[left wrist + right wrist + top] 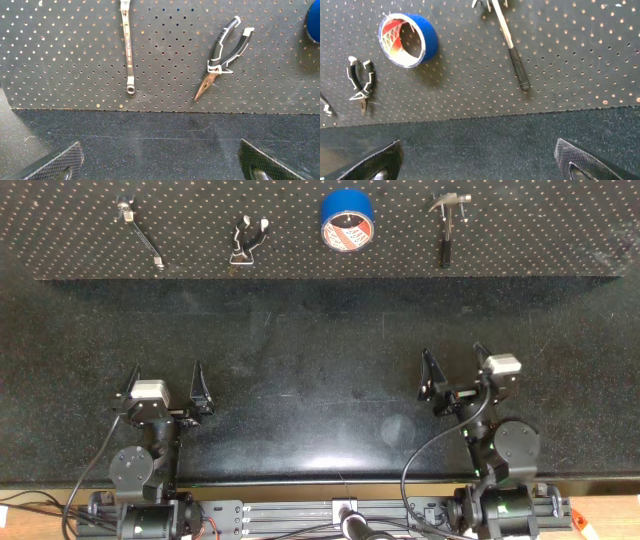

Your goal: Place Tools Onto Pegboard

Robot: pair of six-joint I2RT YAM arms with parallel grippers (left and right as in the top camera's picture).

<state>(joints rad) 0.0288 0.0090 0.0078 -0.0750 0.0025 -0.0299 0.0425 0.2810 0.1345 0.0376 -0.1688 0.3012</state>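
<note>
Wrench (140,235), pliers (247,242), blue tape roll (347,222) and hammer (449,225) hang on the pegboard (560,240). In front of it, left gripper (166,375) and right gripper (453,360) hover, fingers released, empty. I'd guess a bump to the board could unhook the pliers.

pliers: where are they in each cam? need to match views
Top view: pliers hang on the pegboard, second item from the left, between wrench and blue tape roll.
Left wrist view: pliers between wrench and tape roll.
Right wrist view: pliers beside tape roll, opposite hammer.
Shared landmark: the blue tape roll.
</note>
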